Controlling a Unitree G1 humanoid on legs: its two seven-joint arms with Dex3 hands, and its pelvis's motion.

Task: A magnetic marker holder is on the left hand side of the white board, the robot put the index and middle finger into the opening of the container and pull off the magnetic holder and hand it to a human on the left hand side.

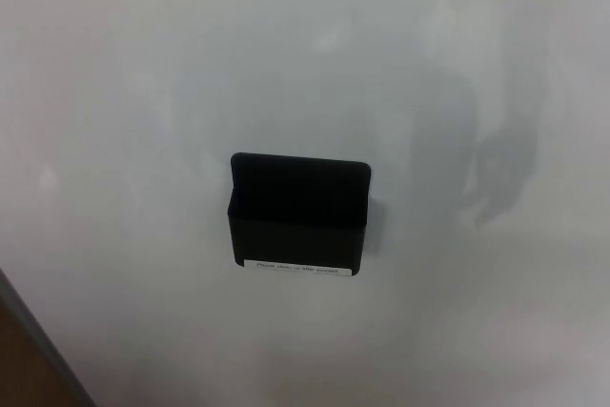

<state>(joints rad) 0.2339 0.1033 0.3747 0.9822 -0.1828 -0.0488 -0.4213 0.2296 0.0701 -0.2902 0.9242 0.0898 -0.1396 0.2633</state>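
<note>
Mounted flat against the whiteboard [143,64]: one black holder [298,221], slightly below and just left of frame centre. Count of holders: one. Opening on top, back wall rising higher than front wall, inside too dark to tell contents. One narrow white label [299,268] along the lower front edge of the holder; text too small and blurred to read. Count of labels: one.

Surrounding the holder on all sides: bare white board surface with faint grey smudges. To the right of the holder, well apart from it: one dark, soft-edged shadow [505,173], tall and irregular, with a fainter grey band between it and the holder. A thin shadow also along the right side of the holder itself.

Below and far left of the holder, in the bottom-left corner: one grey frame edge [38,345] running diagonally, and beyond it one brown surface [14,374]. Material of the brown surface not determinable.

Robot hands visible: zero. Neither left nor right hand within the head view, so finger spread and hold cannot be told for either. Nothing touching the holder apart from the board behind it. No person's hand visible near the holder.
</note>
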